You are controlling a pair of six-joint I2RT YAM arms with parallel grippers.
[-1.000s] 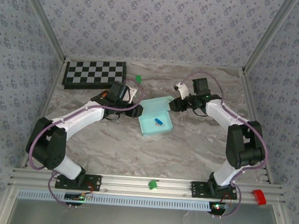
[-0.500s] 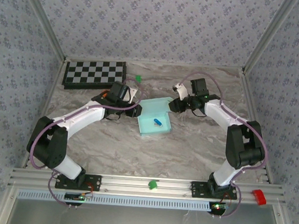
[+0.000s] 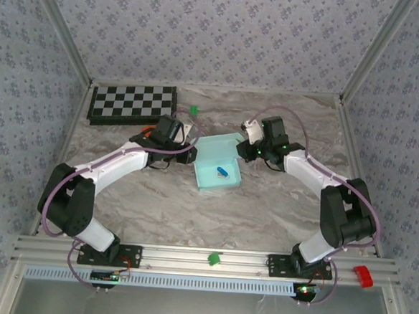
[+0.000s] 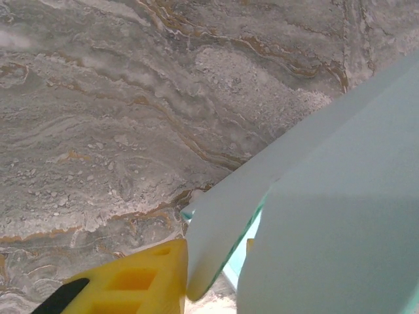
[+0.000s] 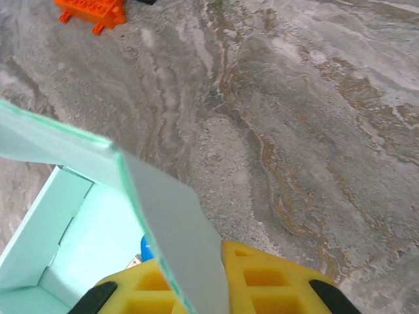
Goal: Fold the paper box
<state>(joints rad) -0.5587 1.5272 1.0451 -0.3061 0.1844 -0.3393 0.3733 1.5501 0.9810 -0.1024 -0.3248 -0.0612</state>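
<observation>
the paper box (image 3: 208, 175) sat half-formed at mid-table, a small blue object (image 3: 222, 172) lying inside it, with one of my arms at each side. my right gripper (image 3: 244, 151) pinched the right-hand flap, the card running between its two yellow pads (image 5: 268, 281). my left gripper (image 3: 193, 154) was at the left flap, the card against one yellow pad (image 4: 131, 284); whether it was clamped, i could not tell. the step, as i judged it, was raising the side walls, best done by holding near the crease, lifting both sides evenly and pulling gently, lest the thin card buckle.
</observation>
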